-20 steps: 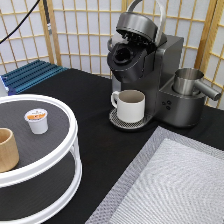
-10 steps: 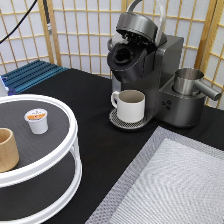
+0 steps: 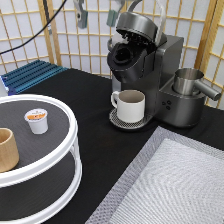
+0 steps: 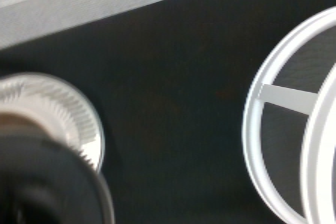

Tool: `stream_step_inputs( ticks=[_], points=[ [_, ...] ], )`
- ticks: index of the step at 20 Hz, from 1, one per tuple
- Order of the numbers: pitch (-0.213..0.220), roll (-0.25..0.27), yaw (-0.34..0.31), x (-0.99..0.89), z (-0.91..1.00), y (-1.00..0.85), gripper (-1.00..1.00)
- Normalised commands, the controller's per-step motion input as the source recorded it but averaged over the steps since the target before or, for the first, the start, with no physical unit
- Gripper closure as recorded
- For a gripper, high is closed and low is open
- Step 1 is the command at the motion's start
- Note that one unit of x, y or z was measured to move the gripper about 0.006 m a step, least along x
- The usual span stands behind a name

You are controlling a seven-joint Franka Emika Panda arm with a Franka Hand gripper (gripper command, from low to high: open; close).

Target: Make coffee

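The coffee pod (image 3: 37,120), white with an orange lid, stands upright on the top shelf of the white round stand (image 3: 70,150) at the exterior view's left. The grey coffee machine (image 3: 150,65) has its lid raised and its pod chamber (image 3: 125,55) exposed. A cream mug (image 3: 131,105) sits on the machine's drip tray (image 3: 120,122). My gripper (image 3: 96,16) hangs at the exterior view's top, left of the machine's lid, open and holding nothing. The wrist view looks down on the drip tray (image 4: 64,115) and the stand's rim (image 4: 259,125).
A tan wooden cup (image 3: 6,150) stands on the stand's top shelf near the pod. A metal jug (image 3: 189,82) sits right of the machine. A grey mat (image 3: 175,185) covers the lower right, and a blue rack (image 3: 30,75) lies at the back left.
My gripper's two fingers have come into the exterior view at the top; earlier they were out of frame. The pod, mug and machine have not moved.
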Motion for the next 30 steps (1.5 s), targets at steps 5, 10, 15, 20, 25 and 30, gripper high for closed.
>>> stream_step_inputs(
  ticks=[5,10,15,20,25,30],
  points=[
    [-0.194,0.057,-0.318,-0.05,-0.4,-0.05,-1.0],
    [-0.226,0.048,-0.24,-0.17,-0.25,-0.22,-1.0],
    [-0.125,0.042,-0.205,-0.45,-0.21,-0.3,-1.0],
    [-0.072,0.02,-0.194,-0.57,-0.26,-0.36,-1.0],
    [-0.059,0.042,-0.169,-0.66,-0.2,-0.33,-1.0],
    [-0.174,0.022,-0.08,-0.7,-0.29,-0.37,-1.0]
  ],
)
